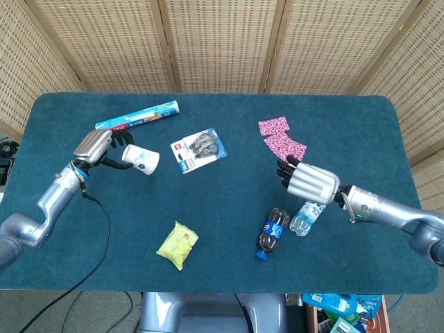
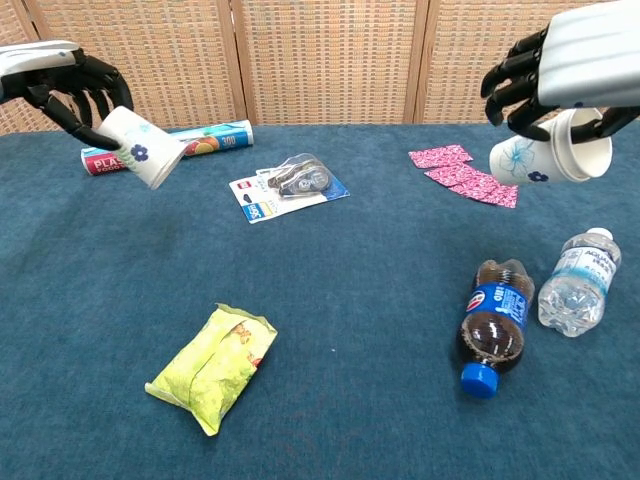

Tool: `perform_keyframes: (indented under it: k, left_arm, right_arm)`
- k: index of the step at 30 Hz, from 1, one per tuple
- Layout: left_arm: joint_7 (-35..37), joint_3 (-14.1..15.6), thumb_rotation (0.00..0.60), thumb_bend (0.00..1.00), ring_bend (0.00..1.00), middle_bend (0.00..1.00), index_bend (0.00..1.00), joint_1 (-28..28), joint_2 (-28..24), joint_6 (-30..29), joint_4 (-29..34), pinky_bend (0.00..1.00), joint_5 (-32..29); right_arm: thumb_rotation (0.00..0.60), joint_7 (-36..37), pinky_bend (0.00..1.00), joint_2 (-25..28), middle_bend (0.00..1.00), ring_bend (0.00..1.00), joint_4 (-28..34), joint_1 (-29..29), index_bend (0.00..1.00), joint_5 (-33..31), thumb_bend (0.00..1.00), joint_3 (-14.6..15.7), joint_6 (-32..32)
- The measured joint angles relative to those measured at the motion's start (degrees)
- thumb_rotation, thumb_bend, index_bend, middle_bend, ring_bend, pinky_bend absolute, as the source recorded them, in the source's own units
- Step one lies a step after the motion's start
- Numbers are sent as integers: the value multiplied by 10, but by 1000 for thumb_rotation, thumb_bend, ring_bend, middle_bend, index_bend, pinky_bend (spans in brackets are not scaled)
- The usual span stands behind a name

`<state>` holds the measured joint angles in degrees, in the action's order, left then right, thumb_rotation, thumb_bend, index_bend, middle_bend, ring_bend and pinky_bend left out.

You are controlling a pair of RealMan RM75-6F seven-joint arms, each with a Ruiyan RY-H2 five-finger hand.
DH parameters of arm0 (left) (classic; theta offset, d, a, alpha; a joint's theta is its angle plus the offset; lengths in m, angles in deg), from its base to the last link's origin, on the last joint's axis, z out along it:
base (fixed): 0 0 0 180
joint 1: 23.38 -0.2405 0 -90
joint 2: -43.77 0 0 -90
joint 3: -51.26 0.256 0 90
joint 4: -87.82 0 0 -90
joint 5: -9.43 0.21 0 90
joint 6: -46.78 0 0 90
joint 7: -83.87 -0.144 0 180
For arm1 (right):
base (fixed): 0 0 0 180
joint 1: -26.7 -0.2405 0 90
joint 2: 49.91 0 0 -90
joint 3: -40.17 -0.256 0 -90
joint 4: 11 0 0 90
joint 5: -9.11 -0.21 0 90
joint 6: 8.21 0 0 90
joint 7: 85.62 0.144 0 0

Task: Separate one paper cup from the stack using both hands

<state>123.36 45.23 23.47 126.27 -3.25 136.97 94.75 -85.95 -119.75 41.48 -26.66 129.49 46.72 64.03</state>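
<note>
Holding one cup (image 2: 143, 148) tilted above the table's (image 1: 229, 208) left edge, the left hand (image 1: 94, 147) grips it; the right hand (image 2: 570, 60) grips the stack (image 2: 548, 152) over the right side, well apart.

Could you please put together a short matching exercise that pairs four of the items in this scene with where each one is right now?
Items:
1. paper cup with the dark blue flower
2. paper cup with the light blue flower
3. cola bottle
4. yellow-green snack packet

Places:
A. lying beside the water bottle
B. held in the right hand
C. lying alone on the near left part of the table
D. held in the left hand

Pairs: 1-D, 2-B, 3-A, 4-C
</note>
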Motion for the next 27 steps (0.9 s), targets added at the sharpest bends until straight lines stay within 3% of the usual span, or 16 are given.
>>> perform_keyframes:
  k: [7, 15, 16, 17, 19, 20, 21, 22, 27]
  left_arm:
    - [-147, 15, 600, 178, 434, 486, 539, -42, 1, -40, -8, 471, -11]
    - [-171, 33, 600, 178, 421, 464, 539, -67, 50, -51, -62, 470, -14]
    - [-170, 34, 600, 178, 402, 439, 536, -68, 55, -50, -69, 468, -13]
    - [-169, 37, 600, 178, 349, 371, 499, -68, 60, -49, -75, 448, -11]
    - [-162, 43, 600, 178, 198, 191, 325, -67, 66, -45, -82, 361, -3]
    - [-159, 46, 600, 178, 102, 88, 177, -66, 67, -44, -84, 290, 0]
    - [-155, 48, 600, 179, 36, 24, 69, -66, 67, -41, -85, 231, 2]
    - [-153, 49, 600, 179, 11, 4, 25, -65, 67, -40, -84, 200, 3]
    - [-148, 42, 600, 179, 0, 0, 0, -67, 56, -52, -69, 115, 0]
  right_arm:
    - [600, -30, 392, 12, 443, 263, 20, -60, 666, 46, 590, 39, -86]
    - [600, -41, 392, 0, 399, 263, 23, -97, 656, 65, 579, 64, -144]
    - [600, -45, 392, -4, 375, 259, 21, -98, 628, 63, 541, 64, -146]
    - [600, -49, 381, -7, 327, 242, 18, -98, 543, 61, 432, 63, -147]
    - [600, -63, 333, -12, 222, 177, 11, -97, 338, 55, 172, 59, -149]
    - [600, -70, 289, -14, 166, 133, 8, -96, 240, 52, 62, 57, -150]
    - [600, -77, 250, -16, 123, 99, 6, -94, 184, 47, 14, 54, -151]
    - [600, -87, 230, -18, 104, 84, 5, -91, 161, 40, 3, 50, -152]
    - [600, -119, 194, -22, 68, 54, 6, -74, 123, 5, 0, 24, -133]
